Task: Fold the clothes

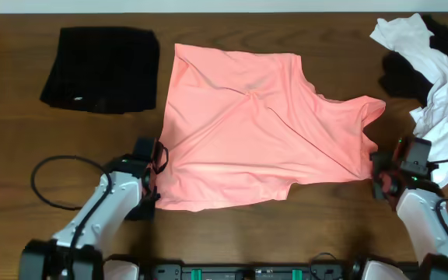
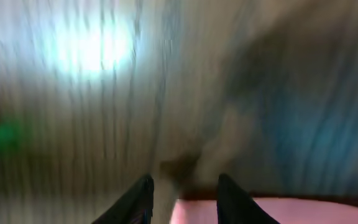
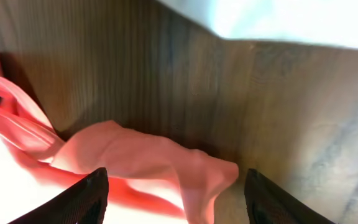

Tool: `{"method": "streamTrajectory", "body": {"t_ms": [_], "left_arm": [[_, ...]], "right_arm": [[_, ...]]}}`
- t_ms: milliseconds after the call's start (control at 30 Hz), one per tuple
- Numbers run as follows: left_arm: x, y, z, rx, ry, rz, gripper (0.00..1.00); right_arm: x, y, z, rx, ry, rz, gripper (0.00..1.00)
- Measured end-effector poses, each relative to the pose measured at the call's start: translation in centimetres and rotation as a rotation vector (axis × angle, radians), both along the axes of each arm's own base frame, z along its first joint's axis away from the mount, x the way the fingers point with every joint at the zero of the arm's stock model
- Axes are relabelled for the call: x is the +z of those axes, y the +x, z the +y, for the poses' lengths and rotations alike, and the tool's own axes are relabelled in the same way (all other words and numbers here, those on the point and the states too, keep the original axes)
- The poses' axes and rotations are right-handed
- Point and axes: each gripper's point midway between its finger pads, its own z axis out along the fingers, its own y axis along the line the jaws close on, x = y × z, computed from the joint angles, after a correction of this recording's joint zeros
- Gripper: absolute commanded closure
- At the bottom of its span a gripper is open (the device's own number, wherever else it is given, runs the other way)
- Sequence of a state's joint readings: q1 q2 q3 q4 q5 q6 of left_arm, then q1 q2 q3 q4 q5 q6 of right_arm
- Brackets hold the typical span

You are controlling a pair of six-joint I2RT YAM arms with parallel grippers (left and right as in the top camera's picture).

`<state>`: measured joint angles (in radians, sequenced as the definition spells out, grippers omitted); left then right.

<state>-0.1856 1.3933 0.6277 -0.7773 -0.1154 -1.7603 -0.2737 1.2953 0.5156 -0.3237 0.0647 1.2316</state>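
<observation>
The salmon-pink T-shirt (image 1: 247,132) lies spread across the middle of the table, with one side folded over in diagonal creases. My left gripper (image 1: 155,173) is at its lower left edge. The left wrist view is blurred, but it shows the left gripper (image 2: 185,186) open, with the pink cloth (image 2: 291,211) low beside its fingers and nothing held. My right gripper (image 1: 376,175) is at the shirt's lower right corner. In the right wrist view my right gripper (image 3: 178,186) stands open, wide around a raised pink fold (image 3: 135,155) that touches neither finger.
A neat black folded rectangle (image 1: 99,70) lies at the back left. A white garment (image 1: 442,93) and a black one (image 1: 403,74) are heaped at the back right, and the white cloth (image 3: 291,18) is close to my right arm. A cable (image 1: 45,183) loops beside the left arm.
</observation>
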Motion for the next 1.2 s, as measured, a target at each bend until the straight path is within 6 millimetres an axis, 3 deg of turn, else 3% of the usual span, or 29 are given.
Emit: {"method": "streamTrajectory", "body": {"t_ms": [233, 367, 733, 833, 1200], "left_arm": [[-0.5, 1.9, -2.7, 0.056, -0.150, -0.067, 0.70], [-0.5, 1.8, -3.5, 0.050, -0.198, -0.060, 0.69], [-0.4, -1.3, -3.5, -0.160, -0.214, 0.084, 0.69], [-0.4, -1.3, -3.4, -0.194, -0.214, 0.089, 0.69], [-0.4, -1.2, -3.0, -0.256, -0.192, 0.089, 0.71]], "right_arm": [[-0.2, 1.2, 0.9, 0.042, -0.009, -0.019, 0.33], [-0.2, 1.4, 1.2, 0.059, -0.024, -0.020, 0.33], [-0.8, 0.9, 1.5, 0.083, -0.038, 0.017, 0.39], [-1.3, 0.7, 1.5, 0.086, -0.036, 0.037, 0.41], [-1.7, 0.9, 1.3, 0.107, -0.053, 0.058, 0.62]]}}
